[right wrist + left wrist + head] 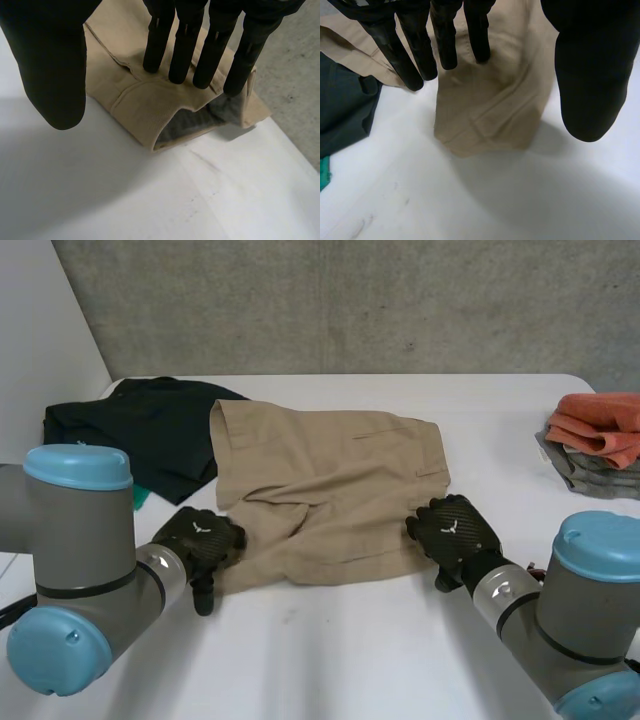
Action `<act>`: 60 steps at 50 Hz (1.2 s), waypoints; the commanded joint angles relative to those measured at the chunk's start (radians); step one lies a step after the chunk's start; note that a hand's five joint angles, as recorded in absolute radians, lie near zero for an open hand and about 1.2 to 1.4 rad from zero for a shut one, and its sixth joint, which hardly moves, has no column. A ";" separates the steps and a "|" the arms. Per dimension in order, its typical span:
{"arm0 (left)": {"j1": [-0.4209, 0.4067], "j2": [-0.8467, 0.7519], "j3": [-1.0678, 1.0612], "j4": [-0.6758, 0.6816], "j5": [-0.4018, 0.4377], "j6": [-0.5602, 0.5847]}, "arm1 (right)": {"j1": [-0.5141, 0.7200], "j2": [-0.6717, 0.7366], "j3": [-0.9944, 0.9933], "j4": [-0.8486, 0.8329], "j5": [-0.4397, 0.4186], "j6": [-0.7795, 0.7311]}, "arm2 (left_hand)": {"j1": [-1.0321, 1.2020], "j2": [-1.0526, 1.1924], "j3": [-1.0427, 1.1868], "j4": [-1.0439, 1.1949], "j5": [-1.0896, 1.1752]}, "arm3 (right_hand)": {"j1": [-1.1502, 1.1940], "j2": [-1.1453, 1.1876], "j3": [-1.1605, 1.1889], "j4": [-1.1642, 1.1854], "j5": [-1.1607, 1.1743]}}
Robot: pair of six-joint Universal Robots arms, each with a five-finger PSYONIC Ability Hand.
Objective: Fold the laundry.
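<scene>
Main worry was the khaki shorts [320,490] bunching if I caught just the top layer. The opening under my right hand [455,530] gaped, so that seemed likely. They lay mid-table [350,660], toward its near edge, touching a dark garment [140,430]. Both hands were open, gripping nothing — left hand [200,537] at the shorts' near-left corner, right's straight fingers resting on the near-right one.

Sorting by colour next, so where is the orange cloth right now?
In the head view the orange cloth lies on a grey folded pile at the right edge of the table, apart from the tan shorts and beyond the right robot hand.
</scene>
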 commanded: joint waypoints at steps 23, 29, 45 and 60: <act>0.001 -0.056 -0.005 0.112 0.003 0.207 | -0.009 -0.055 -0.119 0.274 0.051 0.079 | 1.042 1.022 1.022 1.030 1.038 | 0.823 0.812 0.811 0.814 0.808; -0.016 -0.007 -0.028 0.032 -0.016 0.221 | -0.053 -0.139 -0.177 0.596 -0.007 -0.011 | 1.044 1.024 1.024 1.032 1.040 | 0.823 0.812 0.811 0.814 0.808; -0.153 0.182 -0.002 -0.420 -0.142 0.122 | -0.087 -0.166 -0.291 1.089 0.008 -0.362 | 1.044 1.024 1.024 1.032 1.040 | 0.823 0.812 0.811 0.814 0.808; -0.054 0.159 0.741 -0.049 -0.058 0.009 | -0.082 -0.202 -0.821 0.490 0.131 0.161 | 1.044 1.024 1.024 1.032 1.040 | 0.823 0.812 0.811 0.814 0.808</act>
